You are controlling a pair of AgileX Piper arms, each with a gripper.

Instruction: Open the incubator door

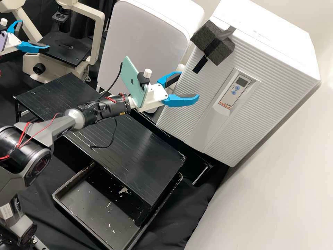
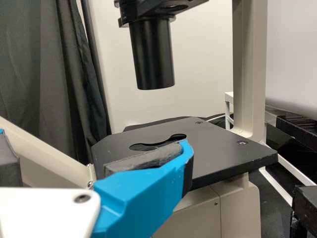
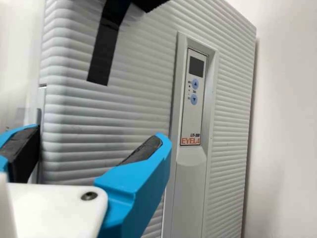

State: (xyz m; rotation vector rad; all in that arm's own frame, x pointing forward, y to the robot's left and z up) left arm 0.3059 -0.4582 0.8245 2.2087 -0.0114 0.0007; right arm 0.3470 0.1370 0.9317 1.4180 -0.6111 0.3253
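Right gripper, white with two bright blue fingers, stands spread open, holding nothing. At three o'clock from it in the high view is the ribbed white incubator door, closed; at one o'clock, a dark, rough-textured foam block taped to the incubator's upper edge. Toward ten o'clock, the matching left gripper, also parted and holding nothing, is near a flat black microscope stage.

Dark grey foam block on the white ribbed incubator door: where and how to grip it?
Likely its bare end nearer the white-grey control panel, from the front, pincer closing above and below: the block juts from the door, lies crosswise, and black tape crosses its middle.
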